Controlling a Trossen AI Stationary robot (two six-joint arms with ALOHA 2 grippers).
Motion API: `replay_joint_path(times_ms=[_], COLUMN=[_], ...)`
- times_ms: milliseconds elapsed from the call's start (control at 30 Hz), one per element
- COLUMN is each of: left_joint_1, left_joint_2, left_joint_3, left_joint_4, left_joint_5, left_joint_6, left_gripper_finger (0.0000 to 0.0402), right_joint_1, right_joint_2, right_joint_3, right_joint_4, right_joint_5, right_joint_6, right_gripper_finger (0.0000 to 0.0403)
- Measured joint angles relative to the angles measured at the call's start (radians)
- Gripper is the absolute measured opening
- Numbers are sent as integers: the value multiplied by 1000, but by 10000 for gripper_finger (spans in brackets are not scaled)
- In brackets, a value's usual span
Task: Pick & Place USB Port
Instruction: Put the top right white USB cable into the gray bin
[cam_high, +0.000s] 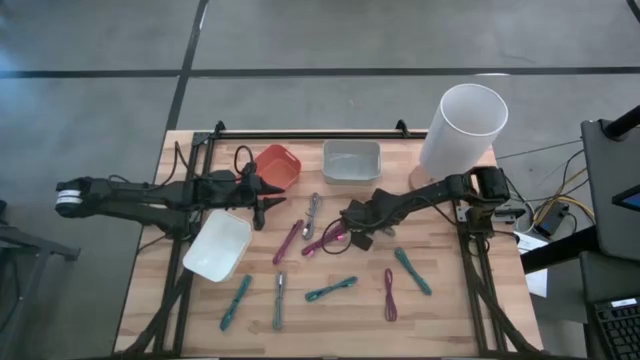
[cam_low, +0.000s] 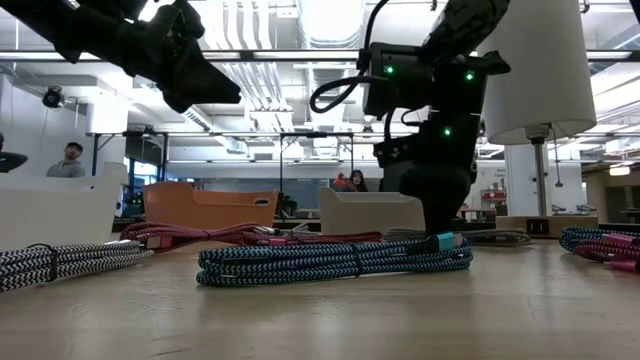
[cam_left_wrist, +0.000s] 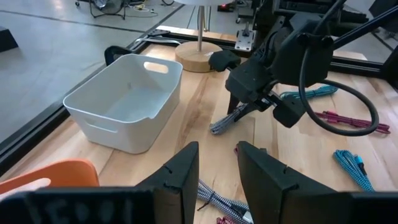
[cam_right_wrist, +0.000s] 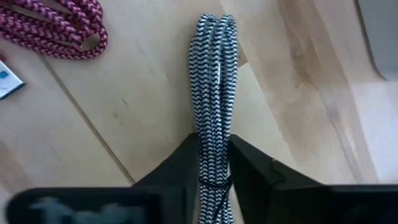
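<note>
— One item under grip, from where I stand: the black-and-white braided cable (cam_right_wrist: 213, 93), a bundled USB lead. It sits on the counter (cam_high: 470, 300) just in front of the grey bin (cam_high: 351, 160), on the side away from the wall.

— State of the right gripper (cam_right_wrist: 212, 146)?

— Narrow. Both fingers press the sides of the bundle near the middle, by the tie, and the rest of the bundle trails out beyond them. The grip looks made.

— And the left gripper (cam_left_wrist: 214, 155)?

— Fingers parted with nothing between them, hovering off to the left-arm side of the grey bin. Waiting, by my reading.

— Handling notes?

— Light and limp, I'd judge. The braid should give the fingers some bite, so slipping is a minor concern. Sag is the larger one. Held near the middle, the free length will probably droop and swing. A hold nearer one end would carry it less straight. A pink cable (cam_right_wrist: 59, 28) lies near and could snag on the trailing loops.

— Fragility?

— Low for the cord. The plug ends are not visible, so I can't comment on them.
</note>
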Motion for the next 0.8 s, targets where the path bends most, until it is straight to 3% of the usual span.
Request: replay_joint_path(times_ms=[133,533,800], left_joint_1=[0,0,0], left_joint_2=[1,4,10], left_joint_3=[0,0,-2], left_joint_4=[0,0,0], left_joint_5=[0,0,0], left_joint_6=[-8,-30,-34], left_gripper_finger=[115,115,115], right_joint_1=[0,9,18], right_joint_2=[0,-45,-118], right_joint_3=[1,45,138], right_joint_4=[-4,1,22], right_joint_5=[0,-8,172], right_joint_6=[-30,-46,-108], right_gripper_finger=[19,15,15])
